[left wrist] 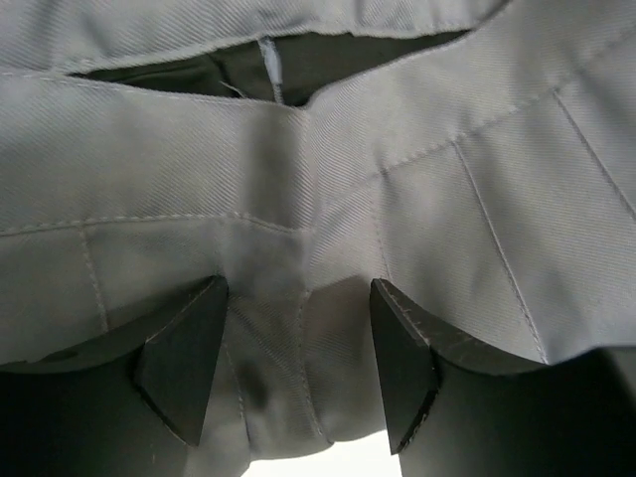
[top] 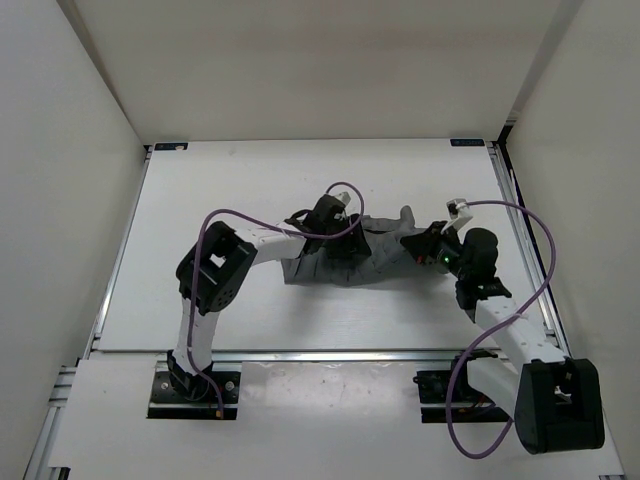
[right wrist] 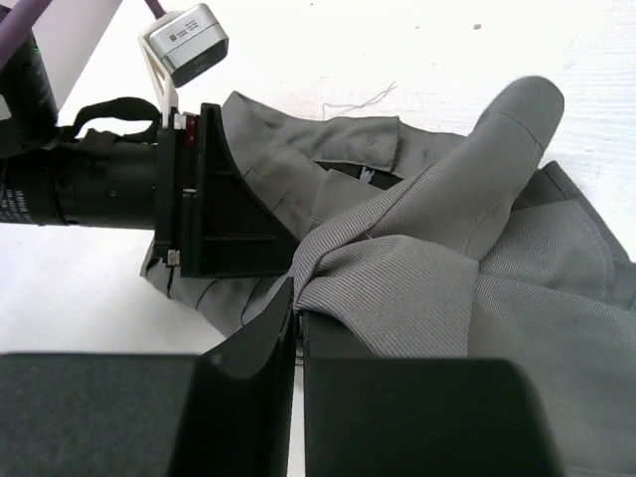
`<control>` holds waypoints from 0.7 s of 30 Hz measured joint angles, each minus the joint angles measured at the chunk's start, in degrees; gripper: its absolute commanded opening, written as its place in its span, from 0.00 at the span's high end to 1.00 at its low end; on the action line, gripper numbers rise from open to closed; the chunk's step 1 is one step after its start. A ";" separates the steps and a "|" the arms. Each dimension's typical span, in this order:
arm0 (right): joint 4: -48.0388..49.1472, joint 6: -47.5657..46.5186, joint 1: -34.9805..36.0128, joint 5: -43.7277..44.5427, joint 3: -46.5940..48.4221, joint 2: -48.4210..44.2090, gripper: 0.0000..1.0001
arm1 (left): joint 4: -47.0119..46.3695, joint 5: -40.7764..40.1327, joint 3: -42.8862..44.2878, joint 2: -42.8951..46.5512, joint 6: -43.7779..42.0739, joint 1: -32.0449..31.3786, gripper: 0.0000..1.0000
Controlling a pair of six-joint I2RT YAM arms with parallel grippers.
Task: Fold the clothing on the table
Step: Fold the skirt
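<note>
Top external view: the clothing [top: 345, 265] lies bunched at the centre of the worktop [top: 230, 180]. My left gripper [left wrist: 298, 348] stands apart, astride a fabric ridge; my right gripper [right wrist: 297, 318] is clamped on a fold.

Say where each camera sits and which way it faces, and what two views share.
Top external: above and behind the arm bases, looking down on the table; left gripper and right gripper at the clothing.
Left wrist: on the left arm, facing down at the clothing; own fingers apart.
Right wrist: on the right arm, facing the left gripper across the clothing; own fingers pinch fabric.
Shared: top and right wrist both show the left gripper.
</note>
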State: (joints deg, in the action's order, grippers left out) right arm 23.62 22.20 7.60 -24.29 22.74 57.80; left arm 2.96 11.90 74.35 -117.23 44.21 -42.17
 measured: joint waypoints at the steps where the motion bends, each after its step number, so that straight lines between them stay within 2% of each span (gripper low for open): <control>1: -0.17 -0.55 0.09 0.15 0.02 -0.15 1.00 | -0.24 0.07 0.00 0.20 0.24 -0.20 0.30; 8: -1.27 -5.40 5.33 -0.33 3.74 -0.28 1.00 | -1.66 1.90 -0.61 0.11 1.95 -0.50 0.30; 15: -1.49 -11.58 13.90 -5.95 13.97 4.79 1.00 | -10.84 7.37 -3.65 -0.83 7.76 -0.42 0.28; 16: -1.60 -12.39 14.75 -6.14 14.58 5.33 1.00 | -12.00 7.41 -5.77 0.37 8.63 0.02 0.23; 21: -3.08 -16.96 17.22 -6.14 15.98 6.73 1.00 | -8.79 6.05 -17.25 13.42 9.14 7.56 0.21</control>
State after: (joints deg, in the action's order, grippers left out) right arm 20.53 5.23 24.82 -30.44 38.72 64.53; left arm -5.82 17.96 57.10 -103.81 53.34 -34.61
